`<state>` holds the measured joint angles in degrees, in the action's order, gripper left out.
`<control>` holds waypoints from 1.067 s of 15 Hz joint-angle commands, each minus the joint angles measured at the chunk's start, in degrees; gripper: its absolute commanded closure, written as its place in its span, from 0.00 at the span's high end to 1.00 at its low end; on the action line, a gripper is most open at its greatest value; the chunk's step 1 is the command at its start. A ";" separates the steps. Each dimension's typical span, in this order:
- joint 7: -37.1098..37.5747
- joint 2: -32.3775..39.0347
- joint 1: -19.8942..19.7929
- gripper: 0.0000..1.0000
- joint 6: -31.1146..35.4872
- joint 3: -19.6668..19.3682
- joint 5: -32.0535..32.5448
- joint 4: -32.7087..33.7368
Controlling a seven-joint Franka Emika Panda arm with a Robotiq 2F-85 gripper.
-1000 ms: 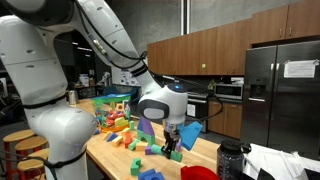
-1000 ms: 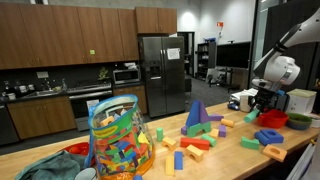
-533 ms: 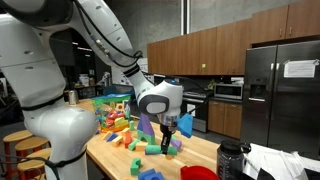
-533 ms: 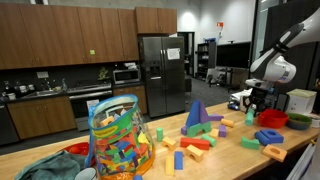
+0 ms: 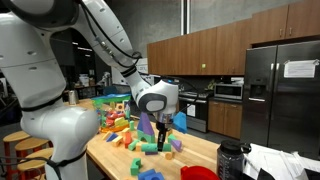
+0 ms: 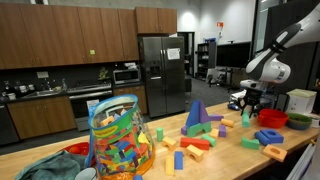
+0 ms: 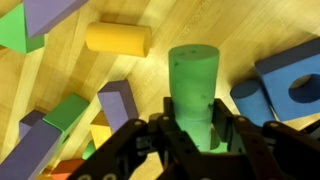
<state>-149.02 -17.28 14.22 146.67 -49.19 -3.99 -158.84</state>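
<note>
My gripper [image 7: 195, 128] is shut on a green cylinder block [image 7: 195, 85], which lies level between the fingers and sticks out past them. It hangs a little above the wooden table [image 7: 190, 25], over scattered toy blocks. Both exterior views show the gripper [image 5: 162, 134] [image 6: 249, 107] holding the green cylinder [image 6: 250, 117] above the block pile. Nearest below are a yellow cylinder [image 7: 118, 38], a purple block [image 7: 119, 101] and blue blocks [image 7: 290, 82].
A clear plastic bag full of blocks [image 6: 118, 135] stands on the table [image 6: 230, 160]. A red bowl [image 6: 272, 119], a blue ring [image 6: 270, 136] and a blue and purple triangle pair [image 6: 195, 115] lie nearby. A black bottle [image 5: 231, 160] stands at the table's edge.
The gripper has carried the green cylinder sideways over the blocks, away from the red bowl and toward the pile's middle, rising slightly.
</note>
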 commanded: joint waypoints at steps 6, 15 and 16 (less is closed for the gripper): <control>-0.01 0.69 5.65 0.16 -1.44 -0.37 1.37 -0.17; 1.30 6.73 9.07 0.16 7.46 3.43 -15.04 -0.29; 1.03 7.66 9.66 0.16 8.87 3.98 -18.13 -0.30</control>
<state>-148.60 -12.41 22.41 151.49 -46.36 -15.55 -159.14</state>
